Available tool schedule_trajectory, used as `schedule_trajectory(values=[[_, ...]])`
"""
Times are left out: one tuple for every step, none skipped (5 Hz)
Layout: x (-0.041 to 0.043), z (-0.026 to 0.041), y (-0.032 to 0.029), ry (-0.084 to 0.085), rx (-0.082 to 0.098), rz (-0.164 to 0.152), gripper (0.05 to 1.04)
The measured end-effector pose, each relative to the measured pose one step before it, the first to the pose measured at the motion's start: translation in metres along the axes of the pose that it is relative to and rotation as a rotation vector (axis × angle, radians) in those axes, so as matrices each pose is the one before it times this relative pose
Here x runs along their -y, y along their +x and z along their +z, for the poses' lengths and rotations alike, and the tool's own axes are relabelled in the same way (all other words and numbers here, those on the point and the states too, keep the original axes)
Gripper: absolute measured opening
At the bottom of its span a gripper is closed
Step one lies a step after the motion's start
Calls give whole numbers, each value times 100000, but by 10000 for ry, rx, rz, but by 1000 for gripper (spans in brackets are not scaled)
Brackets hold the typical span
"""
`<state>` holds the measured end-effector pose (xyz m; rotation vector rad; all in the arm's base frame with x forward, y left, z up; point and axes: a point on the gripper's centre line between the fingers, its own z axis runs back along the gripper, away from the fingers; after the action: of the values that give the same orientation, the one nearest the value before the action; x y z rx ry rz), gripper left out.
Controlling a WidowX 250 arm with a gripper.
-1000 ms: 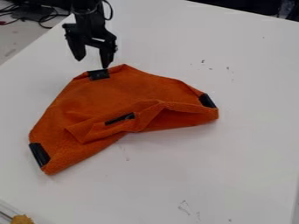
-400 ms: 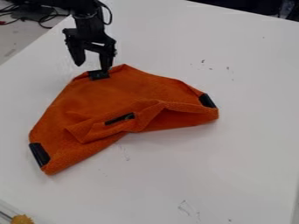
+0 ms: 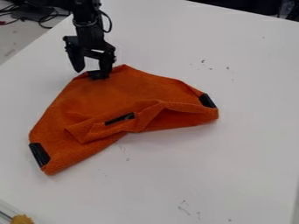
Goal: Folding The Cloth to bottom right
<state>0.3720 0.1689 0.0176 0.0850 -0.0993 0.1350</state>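
Observation:
My gripper hangs open at the upper left, over the cloth's far corner. One finger is in front of the black tape on that corner; the other finger is just outside the cloth's upper left edge. Whether it touches the cloth I cannot tell. The orange cloth lies partly folded, with black tape at its far, right and lower left corners. A folded flap with another black tape piece lies along its near edge, raised in creases.
The white table carries a few dark marks at the upper right and near the front. A yellowish object sits at the bottom left corner. Cables lie beyond the table's upper left edge.
The gripper has come down to the cloth's far corner, one finger now overlapping the black tape there. The cloth has not visibly moved.

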Motion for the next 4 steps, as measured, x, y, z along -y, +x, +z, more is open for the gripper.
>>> schedule_trajectory(values=[[-139,-325,281,86,-4,74,1001],[-67,-397,602,-65,78,-148,1001],[10,-156,271,-39,42,-115,969],[164,-89,-97,-43,-3,-82,713]])
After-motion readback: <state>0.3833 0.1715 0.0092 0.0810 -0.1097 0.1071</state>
